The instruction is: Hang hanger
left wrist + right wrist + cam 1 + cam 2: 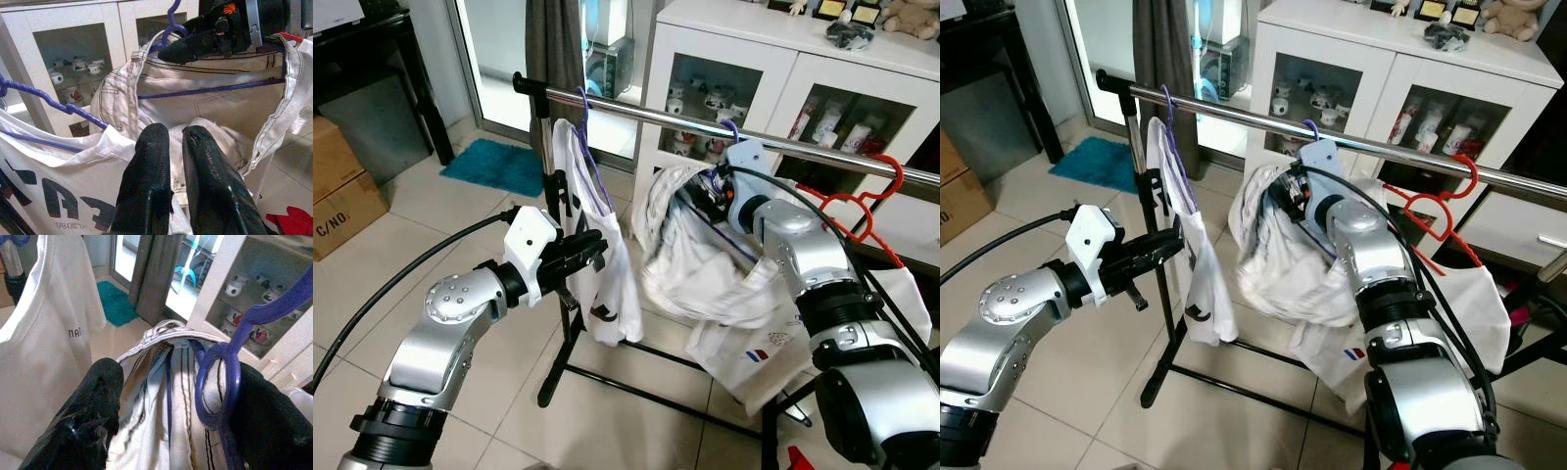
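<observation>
A chrome rail [646,113] crosses a clothes rack. A purple hanger [729,127] has its hook at the rail and carries a bunched white garment [690,269], which looks blurred. My right gripper [176,421] is just under that hook; its fingers stand wide apart, open, with the hanger's neck [222,382] and the collar between them. My left gripper [592,250] is shut, with its tips free, in front of a white printed t-shirt [602,284]. That shirt hangs from another purple hanger [592,157] at the rail's left end.
A red hanger [862,201] with a white shirt hangs on the rail to the right. Behind the rack stands a white glass-door cabinet [783,69]. The rack's black base [636,387] lies on the tiled floor. A teal mat [494,162] and cardboard boxes [337,186] are to the left.
</observation>
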